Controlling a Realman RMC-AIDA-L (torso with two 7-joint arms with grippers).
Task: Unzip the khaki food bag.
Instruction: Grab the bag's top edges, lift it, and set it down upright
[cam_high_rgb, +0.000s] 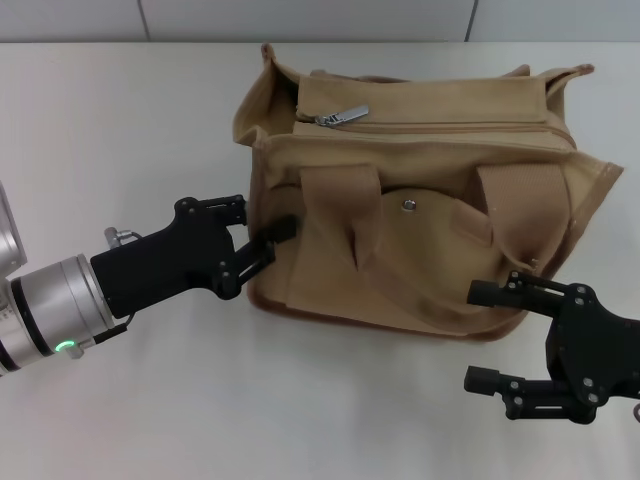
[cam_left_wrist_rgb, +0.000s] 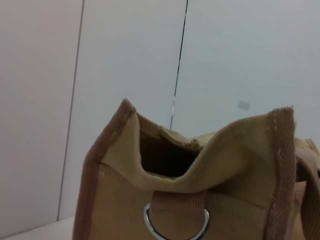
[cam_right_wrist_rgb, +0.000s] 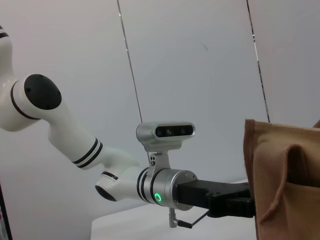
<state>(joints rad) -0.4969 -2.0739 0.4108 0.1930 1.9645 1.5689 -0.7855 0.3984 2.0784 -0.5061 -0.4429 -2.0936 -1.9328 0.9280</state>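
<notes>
The right gripper (cam_high_rgb: 490, 337) sits nearest, at about five o'clock in the head view, fingers spread and holding nothing, just off the bag's (cam_high_rgb: 420, 200) front lower corner; its body runs off the picture's edge. The left gripper (cam_high_rgb: 262, 232) comes in from eight o'clock, its fingertips against the bag's left end; whether they pinch the cloth or only touch it cannot be told. The bag stands mid-table (cam_high_rgb: 120, 130), slightly toward one o'clock. Its zipper pull (cam_high_rgb: 343, 116) lies at the top's left end, the zipper line looking closed. The left wrist view shows a dark gap at the sagging end; contents are hidden.
</notes>
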